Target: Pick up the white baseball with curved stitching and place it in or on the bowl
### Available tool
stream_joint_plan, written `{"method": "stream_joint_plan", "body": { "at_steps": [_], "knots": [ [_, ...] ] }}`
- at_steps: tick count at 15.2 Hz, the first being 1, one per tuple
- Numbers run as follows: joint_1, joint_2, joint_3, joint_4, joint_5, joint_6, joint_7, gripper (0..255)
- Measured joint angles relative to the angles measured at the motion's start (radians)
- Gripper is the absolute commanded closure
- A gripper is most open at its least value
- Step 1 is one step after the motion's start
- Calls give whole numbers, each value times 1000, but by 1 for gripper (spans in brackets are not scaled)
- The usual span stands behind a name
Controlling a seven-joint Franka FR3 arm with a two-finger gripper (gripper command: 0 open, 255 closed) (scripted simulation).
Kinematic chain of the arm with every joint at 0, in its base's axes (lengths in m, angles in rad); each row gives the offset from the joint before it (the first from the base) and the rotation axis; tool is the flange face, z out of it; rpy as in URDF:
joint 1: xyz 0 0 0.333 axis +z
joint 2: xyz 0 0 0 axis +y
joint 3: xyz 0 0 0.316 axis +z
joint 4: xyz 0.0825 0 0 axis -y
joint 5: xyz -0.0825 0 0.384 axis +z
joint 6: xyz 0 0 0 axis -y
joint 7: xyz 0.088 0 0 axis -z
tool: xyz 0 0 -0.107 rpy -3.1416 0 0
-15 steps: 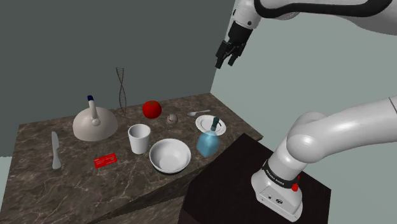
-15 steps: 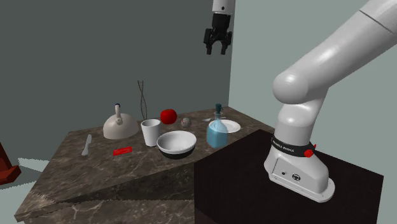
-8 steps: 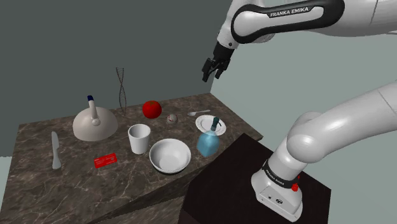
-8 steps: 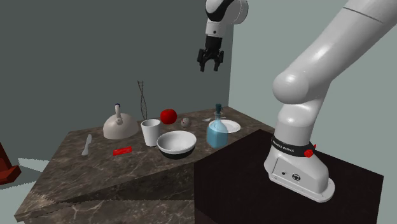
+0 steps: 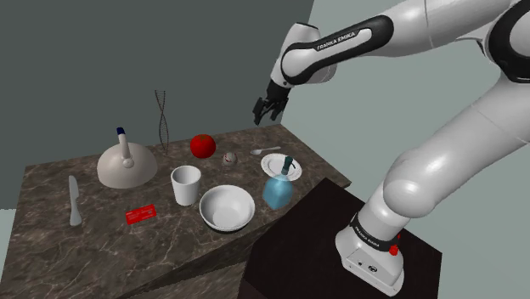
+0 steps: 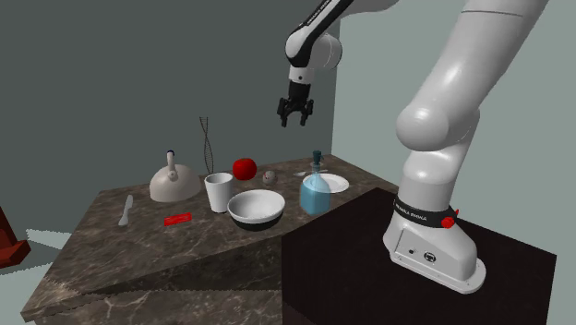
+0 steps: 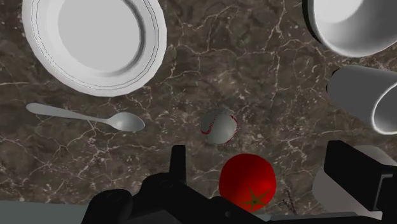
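The white baseball (image 5: 228,158) (image 6: 269,176) with red curved stitching rests on the dark marble counter (image 5: 102,246), between a red tomato-like fruit (image 5: 202,145) and a white plate (image 5: 273,161). The white bowl (image 5: 227,207) (image 6: 256,209) stands nearer the counter's front edge. My black gripper (image 5: 265,112) (image 6: 295,115) hangs open well above the counter's back corner, holding nothing. In the wrist view the ball (image 7: 220,125) lies just ahead of the gripper (image 7: 261,156), beyond the red fruit (image 7: 248,182), with the bowl's rim (image 7: 350,25) off to one side.
A white cup (image 5: 186,184) stands beside the bowl, and a blue bottle (image 5: 278,188) at the counter's edge near the stand. A spoon (image 5: 262,151), a domed kettle (image 5: 126,163), a knife (image 5: 74,200), a red card (image 5: 141,215) and a thin wire twist (image 5: 161,119) also stand there.
The arm has swung down and toward the shoulder view's left, bringing the open gripper lower and closer over the counter's back corner. Nothing on the counter has moved.
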Motion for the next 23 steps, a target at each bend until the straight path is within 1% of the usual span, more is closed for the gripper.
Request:
{"method": "stream_joint_plan", "body": {
  "at_steps": [5, 8, 12, 18, 23],
  "knots": [
    [13, 176, -8, 39, 59, 133, -42, 0],
    [23, 303, -2, 92, 103, 206, -64, 0],
    [15, 466, 13, 167, 173, 289, -120, 0],
    [-12, 696, 54, 313, 245, 368, -175, 0],
    [-18, 775, 68, 357, 258, 403, -187, 0]
  ]
}}
